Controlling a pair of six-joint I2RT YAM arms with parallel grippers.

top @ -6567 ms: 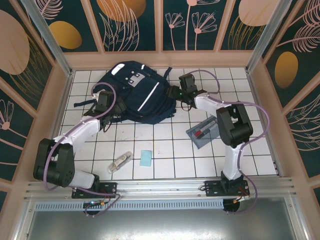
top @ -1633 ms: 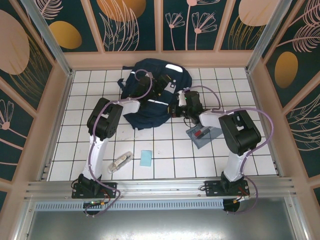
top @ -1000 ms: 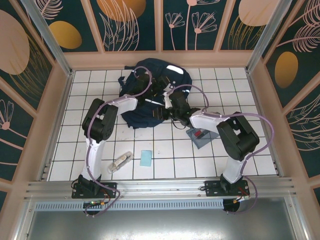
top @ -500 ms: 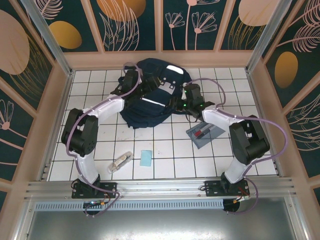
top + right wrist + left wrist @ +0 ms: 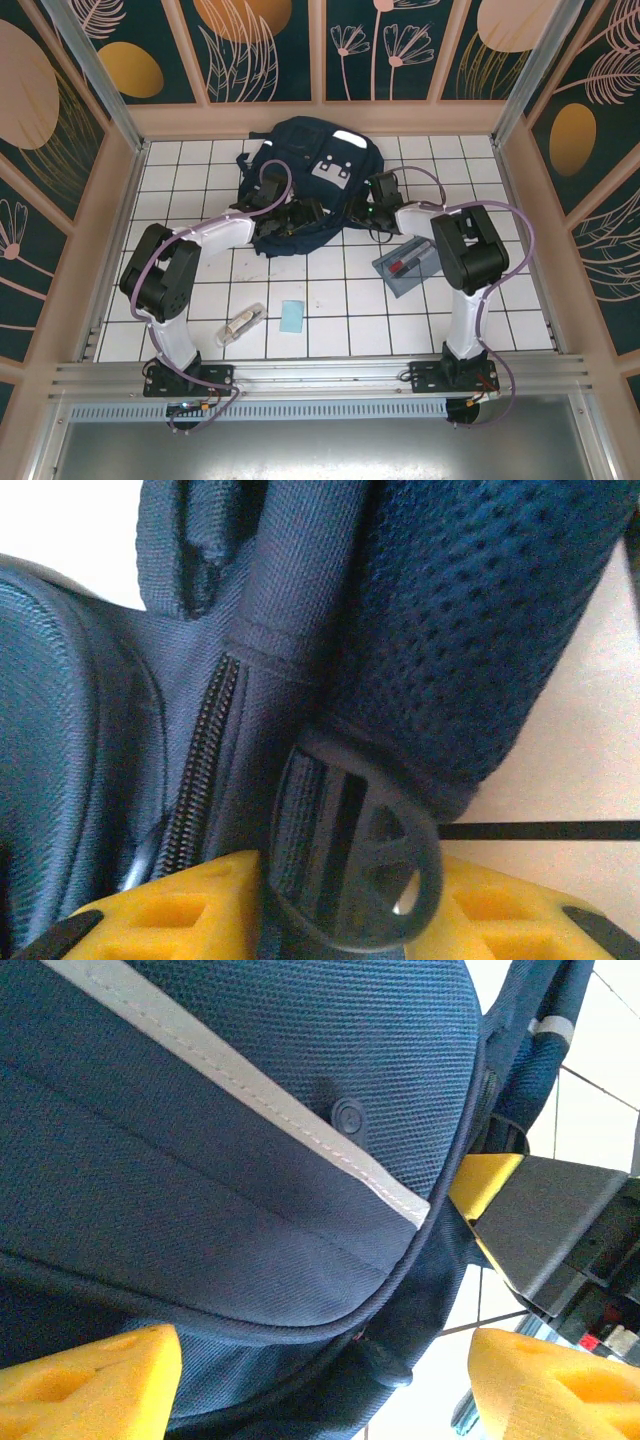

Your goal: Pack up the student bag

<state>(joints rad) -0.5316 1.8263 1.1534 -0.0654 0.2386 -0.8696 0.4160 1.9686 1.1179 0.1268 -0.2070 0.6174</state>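
The student bag lies at 12 o'clock on the tabletop. The left tool, at the bag's 6 o'clock edge, stands with fingers apart. The right tool, at the bag's 3 o'clock side, is clamped on its strap buckle.

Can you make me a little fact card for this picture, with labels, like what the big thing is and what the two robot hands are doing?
big thing: student bag, dark navy, lying on the white tiled table
left gripper: open, with bag fabric between its fingers
right gripper: closed on the bag's black strap buckle
not packed yet: grey case, light blue pad, small clear item
where those lie: on the tiles, nearer the arm bases than the bag
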